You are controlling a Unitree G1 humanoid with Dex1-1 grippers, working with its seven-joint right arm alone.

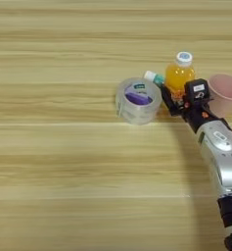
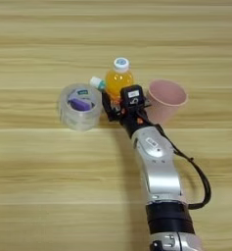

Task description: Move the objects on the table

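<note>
We see our black two-fingered tool (image 2: 115, 104) straddling the small, light, slippery orange-juice bottle (image 2: 118, 78); whether it grips, we cannot tell.

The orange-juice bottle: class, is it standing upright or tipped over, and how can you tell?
Upright. The orange-juice bottle stands on its base with its white cap at the top, above the orange liquid.

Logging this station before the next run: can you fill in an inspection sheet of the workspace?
Surface: wooden table, striped grain.
Job's things: tape roll, juice bottle, small tube and pink cup clustered together, all upright except the tube, which is partly hidden.
Clutter: nothing seen.
Grippers: right hand at the bottle's base, one finger between roll and bottle; grip unclear.
Cables: black cable looping beside the forearm.
Surroundings: nothing seen.
</note>
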